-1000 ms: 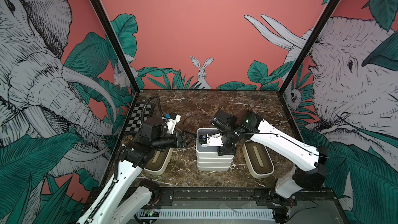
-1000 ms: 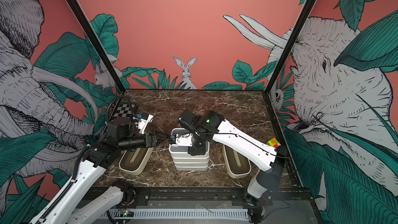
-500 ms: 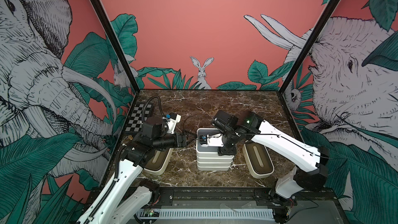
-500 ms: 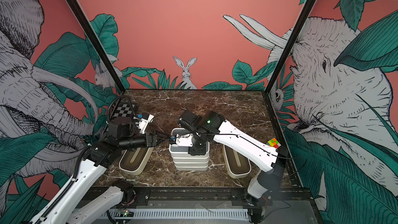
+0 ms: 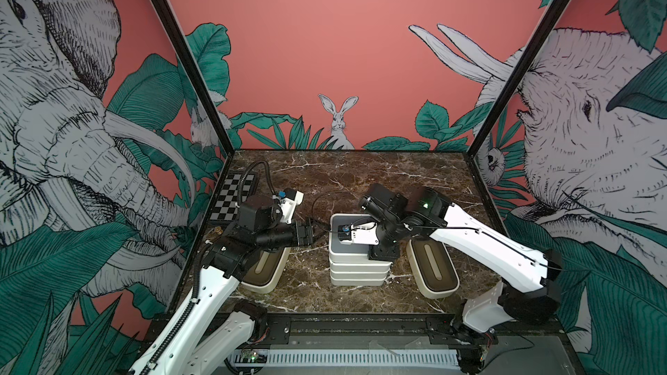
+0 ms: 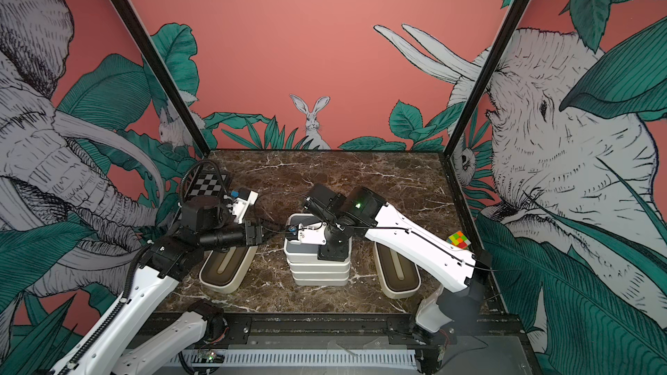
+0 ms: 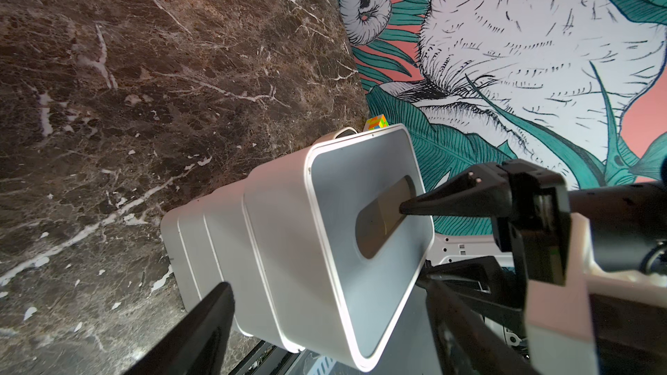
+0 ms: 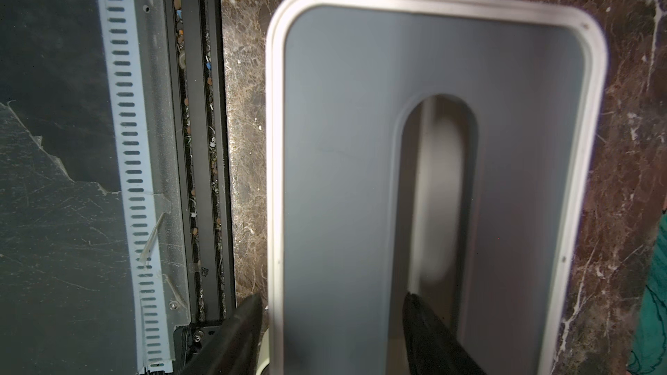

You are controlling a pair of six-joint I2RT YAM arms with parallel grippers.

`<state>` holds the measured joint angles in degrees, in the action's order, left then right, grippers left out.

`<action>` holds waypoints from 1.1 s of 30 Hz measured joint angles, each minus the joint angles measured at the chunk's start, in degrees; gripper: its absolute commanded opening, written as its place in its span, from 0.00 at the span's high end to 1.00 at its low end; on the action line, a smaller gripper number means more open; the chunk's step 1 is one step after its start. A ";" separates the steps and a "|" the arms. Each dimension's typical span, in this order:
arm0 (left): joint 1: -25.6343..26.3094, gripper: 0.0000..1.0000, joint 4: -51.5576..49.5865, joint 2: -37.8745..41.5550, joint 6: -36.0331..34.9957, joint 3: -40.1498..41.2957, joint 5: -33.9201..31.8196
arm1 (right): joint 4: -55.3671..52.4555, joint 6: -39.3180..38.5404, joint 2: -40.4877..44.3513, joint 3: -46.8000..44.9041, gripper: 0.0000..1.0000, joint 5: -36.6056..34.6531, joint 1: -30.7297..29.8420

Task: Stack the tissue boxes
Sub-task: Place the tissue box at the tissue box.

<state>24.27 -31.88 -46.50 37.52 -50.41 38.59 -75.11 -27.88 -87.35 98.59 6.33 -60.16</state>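
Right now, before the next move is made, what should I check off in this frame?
1. Right gripper not clamping the top box: ok, jaws stand apart and look loose of the lid.
2. Right finger clear of the slot: not ok, it sits inside.
3. Top box square on the stack: ok.
4. Left gripper empty: ok, open beside the stack.
5. Two brown-lidded boxes flat on the table: ok.
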 measured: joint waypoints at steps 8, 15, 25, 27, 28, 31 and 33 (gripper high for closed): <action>0.00 0.28 0.74 -1.57 0.37 0.00 0.52 | 3.37 2.03 4.87 -2.08 0.27 0.76 0.09; 0.07 0.31 1.84 -2.67 0.39 0.00 1.25 | 12.70 15.56 14.40 -9.07 0.28 5.25 7.63; 1.60 0.33 4.90 -3.06 -0.35 1.07 0.52 | 27.54 43.89 21.99 -22.40 0.34 11.39 21.62; 1.68 0.34 6.86 -3.76 -0.02 1.05 0.20 | 30.25 47.28 22.49 -25.66 0.34 12.37 22.40; 1.68 0.34 7.67 -4.31 0.04 1.05 0.13 | 31.41 48.74 22.75 -27.02 0.33 12.66 22.75; 1.99 0.34 9.46 -6.43 0.28 1.03 0.07 | 33.42 51.43 23.28 -28.92 0.33 13.20 22.86; 2.21 0.35 10.54 -7.80 0.52 1.03 -0.09 | 34.56 52.22 23.47 -29.14 0.33 13.64 23.08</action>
<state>26.48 -21.34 -54.30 38.04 -49.39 38.50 -40.56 24.34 -63.88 69.45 19.97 -37.08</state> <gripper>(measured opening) 0.654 0.674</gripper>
